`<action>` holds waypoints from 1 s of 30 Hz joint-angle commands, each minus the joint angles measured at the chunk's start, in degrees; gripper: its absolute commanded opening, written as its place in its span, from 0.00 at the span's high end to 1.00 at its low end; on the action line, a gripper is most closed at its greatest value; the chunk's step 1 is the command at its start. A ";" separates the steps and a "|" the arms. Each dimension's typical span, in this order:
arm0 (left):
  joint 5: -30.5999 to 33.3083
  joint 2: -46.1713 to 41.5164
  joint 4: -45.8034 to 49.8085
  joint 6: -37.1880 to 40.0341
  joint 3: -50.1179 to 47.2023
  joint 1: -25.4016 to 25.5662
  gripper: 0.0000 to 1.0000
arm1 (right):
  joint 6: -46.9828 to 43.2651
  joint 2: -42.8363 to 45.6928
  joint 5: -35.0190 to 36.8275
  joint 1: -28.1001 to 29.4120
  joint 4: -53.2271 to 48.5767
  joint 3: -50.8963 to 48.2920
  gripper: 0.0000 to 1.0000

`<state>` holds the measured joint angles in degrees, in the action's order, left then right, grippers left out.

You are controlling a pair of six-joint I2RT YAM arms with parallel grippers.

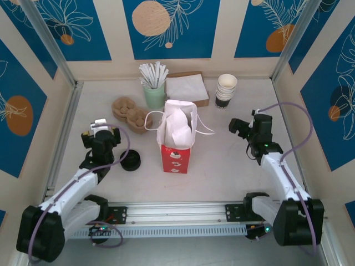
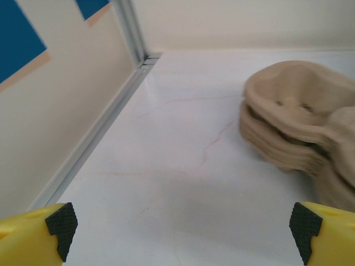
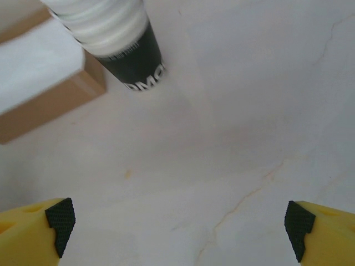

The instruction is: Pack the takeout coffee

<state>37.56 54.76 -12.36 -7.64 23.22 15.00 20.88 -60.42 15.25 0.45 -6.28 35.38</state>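
- Your left pincer (image 1: 100,125) is spread wide with nothing between its pads. It sits over bare counter (image 1: 227,172) at about 9 o'clock from the red bag (image 1: 175,156), well apart from it.
- Your right pincer (image 1: 244,125) is also spread wide and empty, at about 3 o'clock from the bag and clear of its handles.
- The red bag stands upright mid-counter with its mouth open and white paper (image 1: 176,128) bunched in the top.
- The takeout coffee is hidden. My judgement is that it sits down inside the bag under that paper, but you cannot confirm this from above.
- The low black round piece (image 1: 131,161) at 8 o'clock from the bag has no cup body that I can make out, so don't count it as the coffee.
- The stack of white cups (image 1: 226,88) at 1 o'clock and the pulp carriers (image 1: 127,112) at 10 o'clock sit apart from both arms.
- With both pincers free and the bag standing alone, the packing looks done or nearly so. What may remain is checking that the cup is upright inside.
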 commanded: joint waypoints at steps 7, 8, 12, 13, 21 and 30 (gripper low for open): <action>-13.51 13.44 -19.45 4.87 -3.10 -8.77 0.00 | -8.78 -14.02 2.97 -0.18 30.20 -5.36 0.01; -14.83 14.91 -20.66 5.50 -3.10 -9.22 0.00 | -9.97 -15.20 2.66 -0.18 32.98 -6.20 0.01; -19.56 19.48 -26.19 7.24 -3.53 -11.20 0.00 | -11.29 -19.29 -0.25 -0.43 39.36 -7.95 0.01; -21.57 19.98 -26.59 7.36 -3.42 -11.55 0.00 | -11.54 -20.77 -1.53 -0.45 41.26 -8.36 0.01; -28.58 28.58 -36.58 6.35 -3.14 -12.13 0.01 | -13.75 -26.95 -6.15 -0.19 55.44 -12.96 0.01; -30.53 33.04 -38.11 7.55 -1.87 -11.75 0.01 | -14.39 -26.94 -6.48 0.26 54.45 -12.48 0.01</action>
<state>8.91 87.94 -46.98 -0.89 20.40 3.79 8.21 -87.24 9.54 0.43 44.75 22.87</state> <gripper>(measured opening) 0.994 0.991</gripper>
